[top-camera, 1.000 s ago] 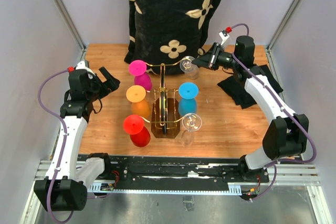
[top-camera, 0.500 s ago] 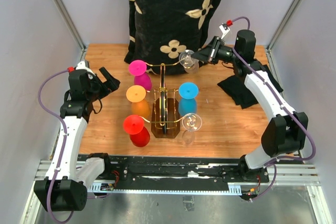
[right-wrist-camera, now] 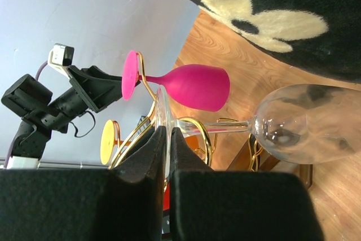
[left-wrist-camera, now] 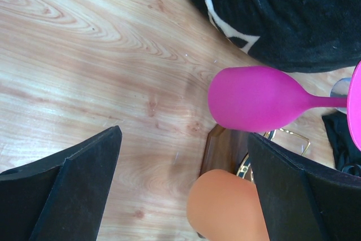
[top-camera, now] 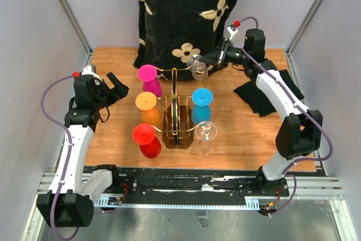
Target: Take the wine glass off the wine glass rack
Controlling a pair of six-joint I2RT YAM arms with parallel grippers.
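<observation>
Overhead: gold wire wine glass rack on a dark brown base, table centre. The clear stemmed wine glass hangs at its 1 o'clock, beside the far right scroll tip, pinched by the right gripper. At 9 o'clock, well apart, is the left gripper. Left wrist: jaws spread, holding nothing; matte magenta wine glass lies beyond. Right wrist: fingers clamped on the clear glass's foot disc.

Count: 2 clear wine glasses, 4 opaque wine glasses (pink, orange, red, blue), 1 gold wire wine glass rack, 1 black floral blanket, 1 black cloth.
</observation>
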